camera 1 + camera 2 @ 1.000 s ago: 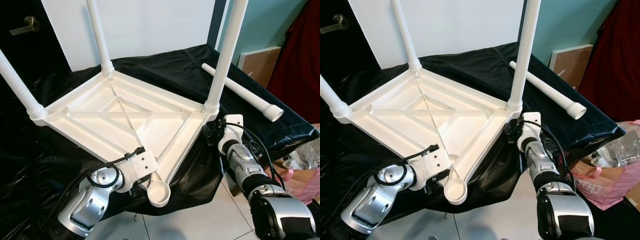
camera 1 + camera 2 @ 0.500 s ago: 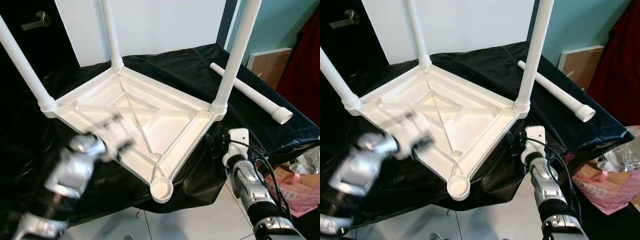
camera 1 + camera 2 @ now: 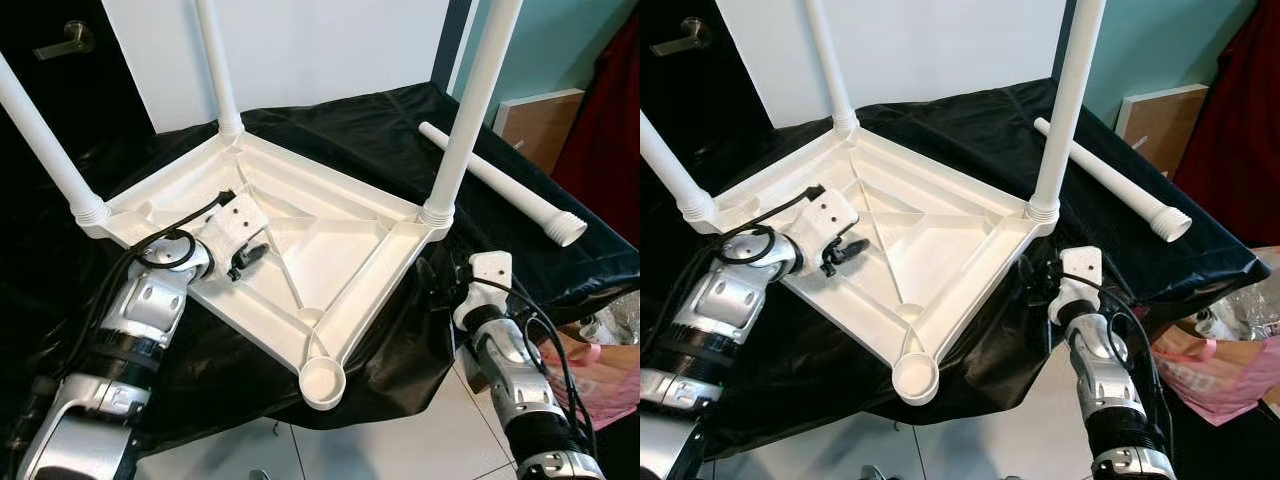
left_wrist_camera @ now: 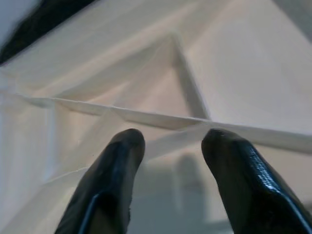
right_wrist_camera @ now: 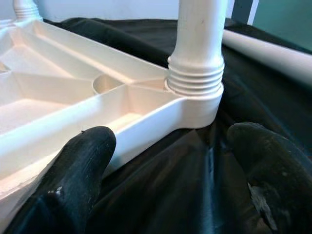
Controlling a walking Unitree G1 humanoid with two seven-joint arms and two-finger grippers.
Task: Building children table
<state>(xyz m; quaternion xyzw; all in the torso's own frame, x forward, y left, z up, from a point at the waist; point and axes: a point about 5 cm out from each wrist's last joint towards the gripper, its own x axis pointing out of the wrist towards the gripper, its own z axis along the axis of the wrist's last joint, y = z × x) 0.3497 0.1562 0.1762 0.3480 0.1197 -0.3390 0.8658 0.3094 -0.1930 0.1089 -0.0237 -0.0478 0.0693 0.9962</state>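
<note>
— Since a second ago the left gripper (image 3: 248, 256) has left the near rim by the empty socket (image 3: 322, 381) and swung up over the middle of the upturned tabletop (image 3: 330, 250). Its fingers (image 4: 234, 170) are spread, with one of the inner ribs (image 4: 146, 117) just ahead of them, and hold nothing.

— And the right gripper (image 5: 165, 170)?

— It has drawn back a little from the corner with the right-hand leg (image 3: 470, 110). Its fingers are wide apart and empty, low over the black cloth (image 3: 370, 140), with the leg's threaded collar (image 5: 195, 80) in front.

— So where does the build stand?

— Three legs are up, and the near socket has none. The fourth leg (image 3: 495, 185) lies loose on the cloth, behind the tabletop on the right.

— Next move?

— I'd judge the right arm must reach for that loose leg, bring it to the near socket and screw it in, while the left steadies the tabletop.
</note>
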